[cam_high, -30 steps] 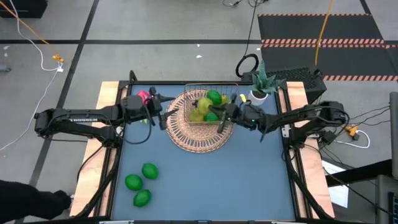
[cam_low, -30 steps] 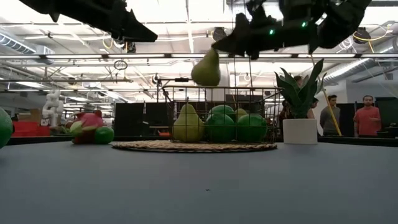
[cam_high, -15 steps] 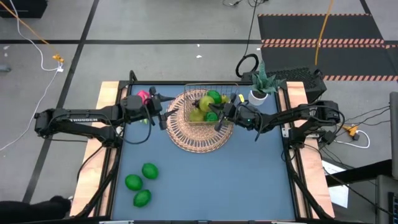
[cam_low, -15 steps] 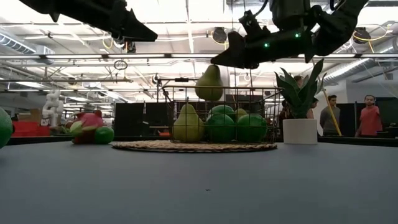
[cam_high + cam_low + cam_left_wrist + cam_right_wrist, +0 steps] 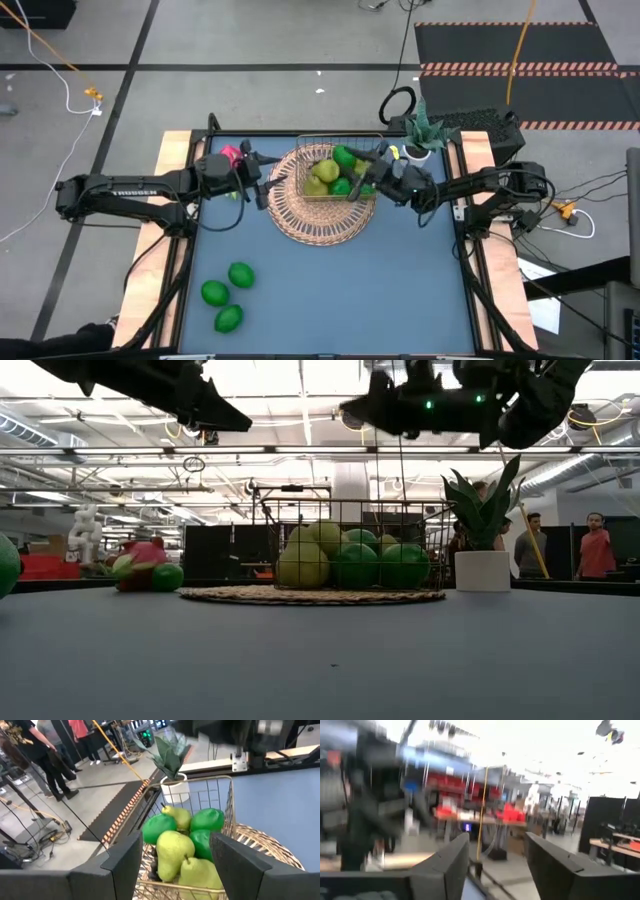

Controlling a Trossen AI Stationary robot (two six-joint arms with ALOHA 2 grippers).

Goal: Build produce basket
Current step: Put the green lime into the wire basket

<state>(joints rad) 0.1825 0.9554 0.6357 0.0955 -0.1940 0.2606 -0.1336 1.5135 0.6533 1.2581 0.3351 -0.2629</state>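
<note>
The basket (image 5: 331, 172) is seen on a woven mat (image 5: 322, 215) at the table's far middle, with pears (image 5: 175, 851) and limes (image 5: 207, 819) inside. Just right of it and above its rim, the right gripper (image 5: 374, 172) is held with fingers parted and empty. To its left, the left gripper (image 5: 262, 182) is held open, nothing between its fingers. Three limes (image 5: 228, 295) are left at the near left.

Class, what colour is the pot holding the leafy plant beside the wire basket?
White; the pot shows best in the low view.
</note>
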